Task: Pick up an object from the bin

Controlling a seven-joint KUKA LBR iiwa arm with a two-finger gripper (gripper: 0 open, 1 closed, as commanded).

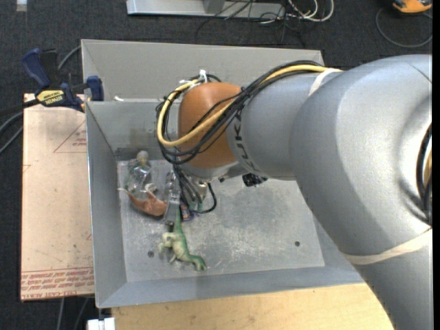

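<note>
Arm (357, 136): thick, rounded silver-grey links in smooth casing, with a pale seam towards 5 o'clock and black lettering (238, 140) near the wrist end.
Wrist cover (206, 133): glossy orange dome.
Cables (163, 126): one yellow, several black, looped round the dome's 9 o'clock side.
Gripper (173, 208): slim grey metal, thin coloured wires at its 3 o'clock.

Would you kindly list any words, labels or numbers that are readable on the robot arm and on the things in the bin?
"UK": black letters on the grey arm link; the rest of the word is hidden behind cables.
No text readable: the green toy dinosaur, and the brown thing and clear plastic thing at the left of the bin.
</note>
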